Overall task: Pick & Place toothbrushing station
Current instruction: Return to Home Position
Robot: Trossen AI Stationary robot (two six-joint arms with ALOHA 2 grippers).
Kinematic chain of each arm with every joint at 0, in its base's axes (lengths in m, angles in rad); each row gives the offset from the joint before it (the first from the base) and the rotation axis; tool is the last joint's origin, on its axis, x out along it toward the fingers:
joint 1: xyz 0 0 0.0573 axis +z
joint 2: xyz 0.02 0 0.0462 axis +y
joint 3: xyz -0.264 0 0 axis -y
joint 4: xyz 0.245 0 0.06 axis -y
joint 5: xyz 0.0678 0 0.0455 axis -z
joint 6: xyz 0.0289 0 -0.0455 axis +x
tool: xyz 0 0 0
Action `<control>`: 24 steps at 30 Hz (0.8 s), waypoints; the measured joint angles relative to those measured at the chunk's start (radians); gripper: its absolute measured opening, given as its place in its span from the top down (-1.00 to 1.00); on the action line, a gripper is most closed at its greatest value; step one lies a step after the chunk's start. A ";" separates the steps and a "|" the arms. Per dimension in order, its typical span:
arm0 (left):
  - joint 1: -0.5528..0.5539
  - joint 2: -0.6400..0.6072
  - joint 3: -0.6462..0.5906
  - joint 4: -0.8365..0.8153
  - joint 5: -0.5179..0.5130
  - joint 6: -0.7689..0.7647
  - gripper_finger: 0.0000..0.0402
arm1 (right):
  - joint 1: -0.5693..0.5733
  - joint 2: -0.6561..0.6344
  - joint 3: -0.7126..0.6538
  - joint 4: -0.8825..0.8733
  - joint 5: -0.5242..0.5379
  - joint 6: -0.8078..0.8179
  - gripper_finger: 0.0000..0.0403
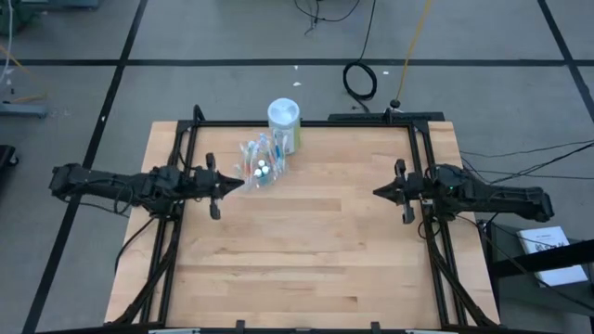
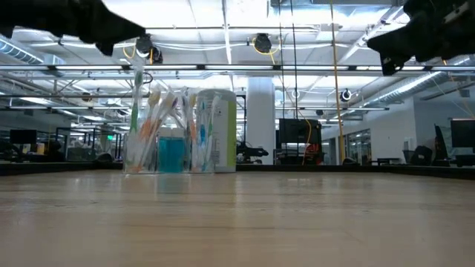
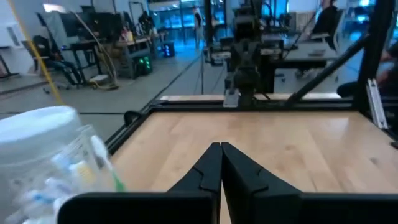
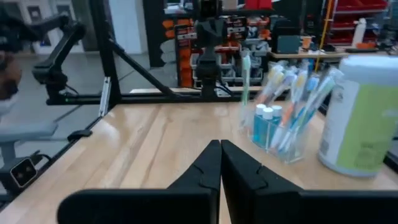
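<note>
Left pincer (image 1: 237, 183) is held clenched, empty, near the cup (image 1: 262, 167), which is set beside the canister (image 1: 284, 125). Right pincer (image 1: 379, 192) is clenched too, well apart. Cup could be tipped if left arm is swung wide.

Two obstacles stand together near the far edge of the tabletop (image 1: 306, 260), left of its middle: the clear cup (image 1: 261, 170) bristling with toothbrushes (image 2: 152, 122) and, just behind it, the white-capped canister (image 1: 284, 126). The middle, near edge and right side lie open.
</note>
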State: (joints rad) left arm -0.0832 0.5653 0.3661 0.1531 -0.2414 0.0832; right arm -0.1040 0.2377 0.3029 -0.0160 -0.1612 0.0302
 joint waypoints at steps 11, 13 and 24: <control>0.069 -0.072 -0.265 0.322 0.025 -0.055 0.95 | -0.088 -0.157 -0.144 0.033 0.031 0.099 1.00; 0.072 -0.071 -0.307 0.406 0.035 -0.060 0.98 | -0.099 -0.168 -0.187 0.105 0.030 0.105 1.00; 0.072 -0.069 -0.350 0.475 0.106 -0.093 0.97 | -0.133 -0.204 -0.262 0.189 0.003 0.085 1.00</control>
State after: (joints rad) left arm -0.0113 0.4960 0.0158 0.6279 -0.1354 -0.0101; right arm -0.2371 0.0340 0.0410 0.1731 -0.1581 0.1153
